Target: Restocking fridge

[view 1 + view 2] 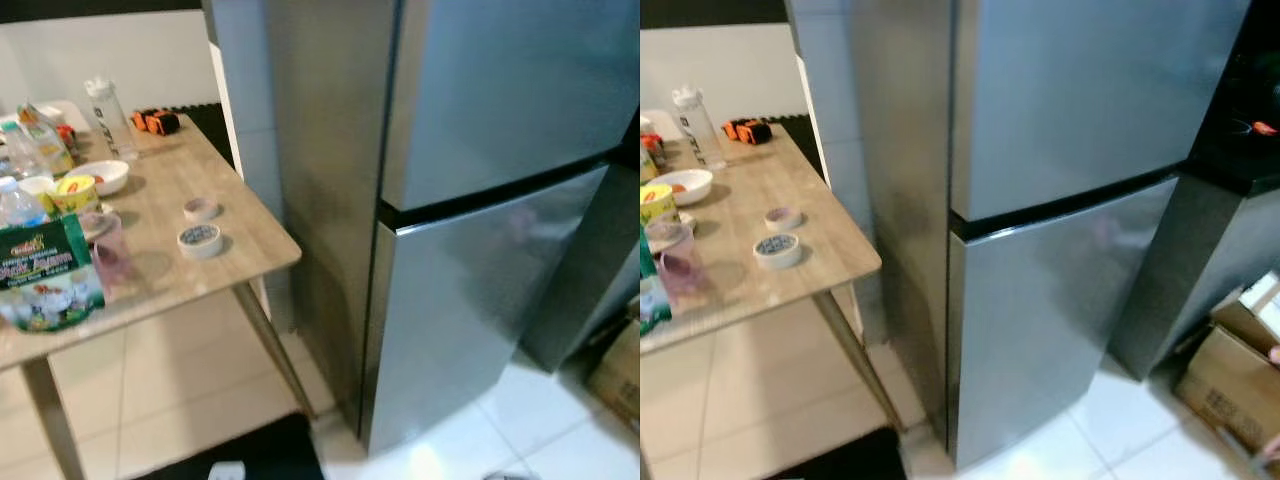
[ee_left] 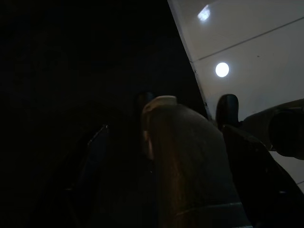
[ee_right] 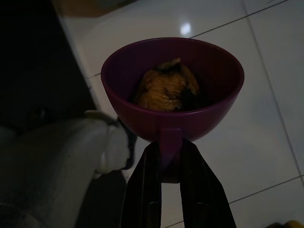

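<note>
The right gripper [image 3: 171,161] is clamped on the handle tab of a purple bowl [image 3: 173,90] of brownish food, kept level above the tiled floor [image 3: 266,95], presumably against spilling. The left gripper's state cannot be told. The fridge [image 1: 1060,200] is shut, at 12 o'clock; the surface [image 1: 160,200] lies at 10 o'clock.

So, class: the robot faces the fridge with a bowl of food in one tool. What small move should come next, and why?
Probably bring the left tool up to the fridge's lower door, since both doors are shut and the right tool holds the purple bowl by its tab.
</note>
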### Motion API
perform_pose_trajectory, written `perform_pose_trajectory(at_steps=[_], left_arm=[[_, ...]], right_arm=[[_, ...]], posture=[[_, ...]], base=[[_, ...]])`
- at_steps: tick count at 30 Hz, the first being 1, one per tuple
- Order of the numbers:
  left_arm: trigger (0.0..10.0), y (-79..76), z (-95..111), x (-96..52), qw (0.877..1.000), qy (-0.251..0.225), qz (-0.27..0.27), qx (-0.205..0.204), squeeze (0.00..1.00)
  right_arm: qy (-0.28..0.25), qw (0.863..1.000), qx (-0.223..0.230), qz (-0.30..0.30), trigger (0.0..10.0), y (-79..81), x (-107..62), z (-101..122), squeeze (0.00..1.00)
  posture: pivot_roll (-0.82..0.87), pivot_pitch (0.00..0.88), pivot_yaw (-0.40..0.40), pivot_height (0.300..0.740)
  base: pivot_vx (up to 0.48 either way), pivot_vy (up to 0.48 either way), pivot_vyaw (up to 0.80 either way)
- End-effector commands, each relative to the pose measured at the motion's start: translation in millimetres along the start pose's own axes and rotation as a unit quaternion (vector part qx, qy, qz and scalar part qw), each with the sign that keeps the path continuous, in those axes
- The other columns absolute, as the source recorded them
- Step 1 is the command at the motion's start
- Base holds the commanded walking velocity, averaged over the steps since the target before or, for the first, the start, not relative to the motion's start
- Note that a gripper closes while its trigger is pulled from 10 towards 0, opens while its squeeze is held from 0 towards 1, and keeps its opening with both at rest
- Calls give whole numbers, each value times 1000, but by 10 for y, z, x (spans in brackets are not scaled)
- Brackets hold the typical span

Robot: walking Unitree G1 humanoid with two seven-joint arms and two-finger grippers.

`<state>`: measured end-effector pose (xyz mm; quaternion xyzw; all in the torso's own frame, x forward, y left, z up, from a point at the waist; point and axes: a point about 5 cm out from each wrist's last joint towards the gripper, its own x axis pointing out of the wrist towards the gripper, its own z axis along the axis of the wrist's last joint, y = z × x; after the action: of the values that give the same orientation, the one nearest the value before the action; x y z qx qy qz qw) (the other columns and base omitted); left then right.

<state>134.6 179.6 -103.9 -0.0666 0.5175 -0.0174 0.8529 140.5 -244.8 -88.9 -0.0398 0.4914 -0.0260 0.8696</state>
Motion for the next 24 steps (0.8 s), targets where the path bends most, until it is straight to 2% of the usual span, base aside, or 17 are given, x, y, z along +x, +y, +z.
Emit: perform_pose_trajectory(at_steps=[1,13,16,17,19,20,21,23,24], left_arm=[[10000,7,39,4,1000,-7,3,-5,0],[10000,29,95,6,1000,-22,15,-6,0],[10000,91,247,5,998,-51,35,-5,0],[10000,91,247,5,998,-51,35,-5,0],[10000,96,394,8,996,-80,24,-18,0],[10000,90,495,8,994,-100,14,-29,78],[10000,79,598,6,992,-121,3,-38,1000],[10000,54,764,0,987,-152,-15,-43,1000],[10000,54,764,0,987,-152,-15,-43,1000]], right_arm=[[-10,1000,5,-3,10000,-2,8,49,0],[-10,1000,5,-4,10000,-5,5,39,0],[-12,1000,5,-4,10000,-8,6,51,0],[-12,1000,5,-4,10000,-8,6,51,0],[-13,1000,5,-4,10000,-8,7,57,0],[-13,1000,5,-3,10000,-7,8,59,0],[-13,1000,4,-3,10000,-7,9,62,0],[-13,1000,4,-3,10000,-7,9,66,0],[-13,1000,4,-3,10000,-7,9,66,0]], posture=[[-73,0,13,740],[-73,0,8,740],[-73,0,9,740],[-73,0,9,740],[-72,0,6,740],[-72,0,6,740],[-72,0,5,740],[-72,0,4,740],[-72,0,4,740]], base=[[0,0,0],[0,0,0],[0,0,0],[0,0,0],[0,0,0],[0,0,0],[0,0,0],[0,0,0],[0,0,0]])
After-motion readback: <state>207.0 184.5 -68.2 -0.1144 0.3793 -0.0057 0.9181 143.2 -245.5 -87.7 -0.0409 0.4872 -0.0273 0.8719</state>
